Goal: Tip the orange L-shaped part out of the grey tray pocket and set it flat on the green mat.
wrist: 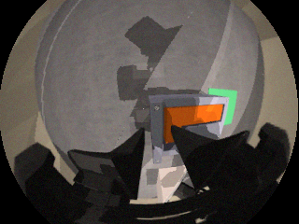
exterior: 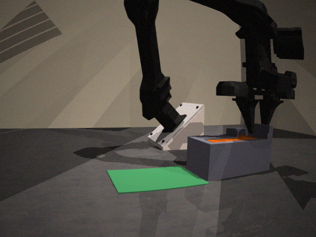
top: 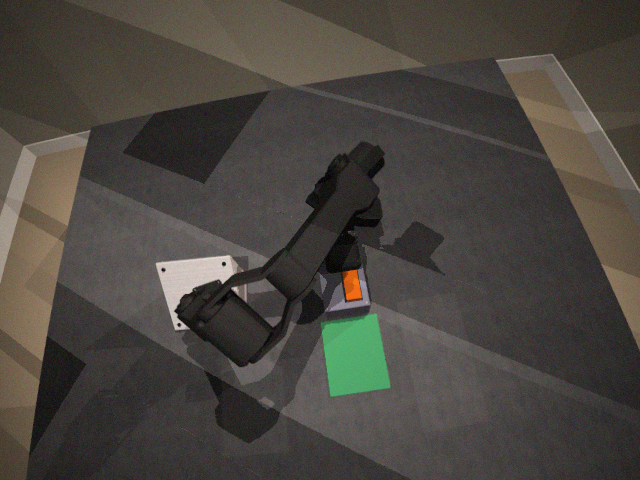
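Observation:
The orange L-shaped part [top: 352, 286] [exterior: 224, 140] [wrist: 196, 114] lies level in the pocket of the grey tray [top: 333, 304] [exterior: 239, 158] [wrist: 157, 140]. My gripper [exterior: 258, 128] [wrist: 157, 130] points down over the tray's raised-wall end, partly open with nothing between the fingers. In the exterior view one fingertip is just above the part's L-shaped end; whether it touches is unclear. The other finger is at the end wall, its tip hidden. In the top view the arm hides the fingers and the L-shaped end. The green mat [top: 356, 356] [exterior: 153, 178] [wrist: 232, 109] is bare.
The white sloped base block [top: 191, 273] [exterior: 193, 140] stands beside the tray, with the arm rising from it. A small raised grey block [exterior: 232, 132] stands on the tray near the end wall. The mat lies close to the tray's opposite end.

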### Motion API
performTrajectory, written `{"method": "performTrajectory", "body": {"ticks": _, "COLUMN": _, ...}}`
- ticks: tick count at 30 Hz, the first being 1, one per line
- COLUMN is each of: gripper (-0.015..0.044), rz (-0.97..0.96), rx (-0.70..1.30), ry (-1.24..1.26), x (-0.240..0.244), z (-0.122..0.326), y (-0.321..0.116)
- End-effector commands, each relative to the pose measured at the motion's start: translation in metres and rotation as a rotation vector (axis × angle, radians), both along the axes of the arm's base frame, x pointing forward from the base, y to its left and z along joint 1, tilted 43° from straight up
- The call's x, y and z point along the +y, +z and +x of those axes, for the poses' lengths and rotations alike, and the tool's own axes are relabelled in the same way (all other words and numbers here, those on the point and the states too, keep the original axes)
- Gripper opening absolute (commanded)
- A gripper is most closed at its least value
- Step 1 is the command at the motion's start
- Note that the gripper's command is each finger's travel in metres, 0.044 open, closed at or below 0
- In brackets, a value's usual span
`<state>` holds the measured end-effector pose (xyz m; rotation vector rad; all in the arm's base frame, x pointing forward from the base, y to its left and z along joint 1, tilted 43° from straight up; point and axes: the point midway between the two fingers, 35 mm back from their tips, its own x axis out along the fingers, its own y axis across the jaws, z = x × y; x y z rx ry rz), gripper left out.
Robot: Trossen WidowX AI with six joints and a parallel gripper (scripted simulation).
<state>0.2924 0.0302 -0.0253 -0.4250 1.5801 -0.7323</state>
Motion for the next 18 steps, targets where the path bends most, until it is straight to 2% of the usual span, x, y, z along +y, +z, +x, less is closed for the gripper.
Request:
{"method": "performTrajectory", "body": {"ticks": 1, "gripper": 0.018, "rz": -0.006, "rx": 0.003, "ry": 0.008, "x": -0.003, "z": -0.001, "y": -0.003}}
{"method": "performTrajectory", "body": {"ticks": 18, "gripper": 0.018, "rz": -0.007, "rx": 0.002, "ry": 0.008, "x": -0.022, "z": -0.006, "y": -0.023}}
